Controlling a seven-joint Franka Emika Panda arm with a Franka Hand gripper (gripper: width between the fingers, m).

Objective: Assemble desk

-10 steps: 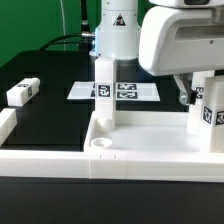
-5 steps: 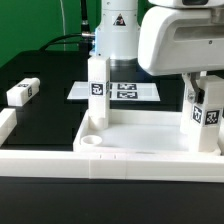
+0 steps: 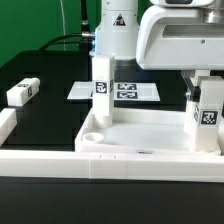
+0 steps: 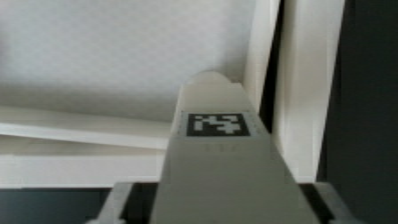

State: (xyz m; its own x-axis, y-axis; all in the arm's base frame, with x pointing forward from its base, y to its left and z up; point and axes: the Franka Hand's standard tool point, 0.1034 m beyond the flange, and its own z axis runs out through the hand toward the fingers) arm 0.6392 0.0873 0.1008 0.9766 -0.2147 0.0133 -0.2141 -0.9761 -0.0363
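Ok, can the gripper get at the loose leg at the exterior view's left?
Probably not yet: the gripper looks closed on the standing leg at the exterior view's right, in the tabletop, so it must release first. The loose leg lies in the open, nothing over it.

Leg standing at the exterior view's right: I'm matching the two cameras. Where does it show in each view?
Exterior view: the leg stands upright near the exterior view's right edge, at the tabletop.
Wrist view: the leg fills the centre, its tag facing the camera.
Shared landmark: the tabletop, seen behind the leg in the wrist view.
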